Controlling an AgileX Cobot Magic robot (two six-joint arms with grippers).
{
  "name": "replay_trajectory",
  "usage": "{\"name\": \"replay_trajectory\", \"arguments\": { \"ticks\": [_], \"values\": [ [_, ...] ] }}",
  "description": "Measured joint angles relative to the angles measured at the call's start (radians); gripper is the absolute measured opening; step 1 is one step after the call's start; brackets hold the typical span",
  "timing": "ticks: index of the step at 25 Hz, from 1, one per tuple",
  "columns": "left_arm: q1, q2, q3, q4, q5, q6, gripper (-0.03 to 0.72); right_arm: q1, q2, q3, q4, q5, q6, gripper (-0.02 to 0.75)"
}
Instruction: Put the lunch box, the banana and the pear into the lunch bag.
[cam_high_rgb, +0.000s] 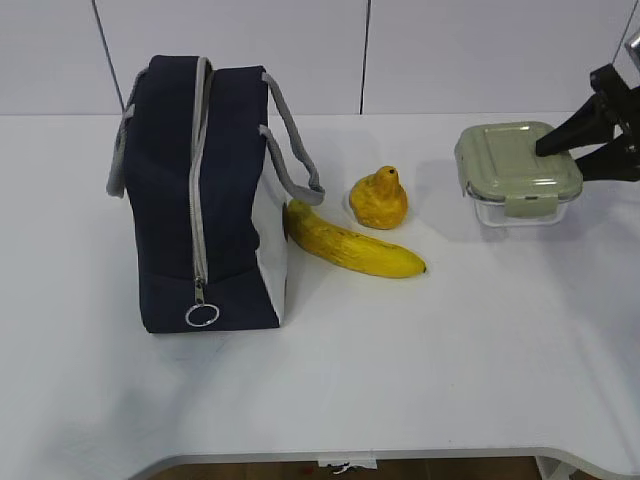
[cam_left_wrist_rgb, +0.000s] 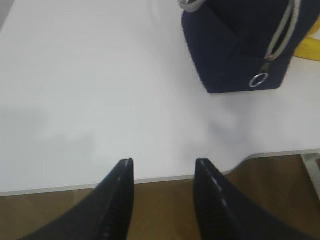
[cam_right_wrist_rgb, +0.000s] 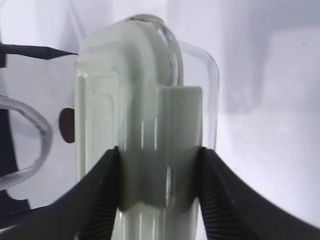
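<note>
Background: white wall panels stand behind a white tabletop.
Bag: the navy bag stands upright on the left part of the tabletop, its grey zipper closed along the side that faces the camera, ring pull hanging low, one grey handle hanging on the left side and one on the right.
Banana: the banana lies flat just to the right of the bag, one end near the white end panel, the dark tip pointing right.
Pear: the pear sits behind the banana, close to it; whether they touch I cannot tell.
Box: the box is at the far right, green lid on top, well apart from the fruit.
Right arm: it comes in from the right edge at box height, and the right tool has its fingers on the edge of the box at the lid latch; in the wrist view the fingers pinch that edge, so it is holding the box.
Left arm: not visible in the exterior view; its wrist view looks down on the near tabletop edge, the bag at upper right.
Left tool: the left tool is half spread, nothing between the fingers.
</note>
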Motion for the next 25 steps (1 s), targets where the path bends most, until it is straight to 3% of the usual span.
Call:
{"name": "replay_trajectory", "arguments": {
  "ticks": [5,7,8,14,16,19,20,25],
  "values": [
    [0.0,0.158,-0.126,-0.18,0.057,0.0,0.307,0.0,-0.085,0.002,0.005,0.009,0.057,0.351],
    [0.0,0.224,-0.136,-0.204,0.052,0.0,0.307,0.001,-0.121,0.002,0.005,0.013,0.074,0.351],
    [0.0,0.289,-0.158,-0.279,0.047,0.0,0.307,0.005,-0.141,0.002,0.005,0.013,0.081,0.351],
    [0.0,0.467,-0.16,-0.383,-0.014,0.0,0.307,0.05,-0.217,0.002,0.076,0.024,0.091,0.35],
    [0.0,0.535,-0.164,-0.481,-0.032,0.018,0.314,0.078,-0.225,0.002,0.096,0.028,0.093,0.35],
    [0.0,0.644,-0.19,-0.58,-0.049,0.082,0.356,0.127,-0.227,0.004,0.14,0.03,0.093,0.35],
    [0.0,0.739,-0.199,-0.594,-0.078,0.159,0.371,0.146,-0.227,0.004,0.153,0.03,0.093,0.35],
    [0.0,0.92,-0.305,-0.634,-0.11,0.257,0.417,0.225,-0.227,0.006,0.234,0.032,0.08,0.349]
  ]
}}
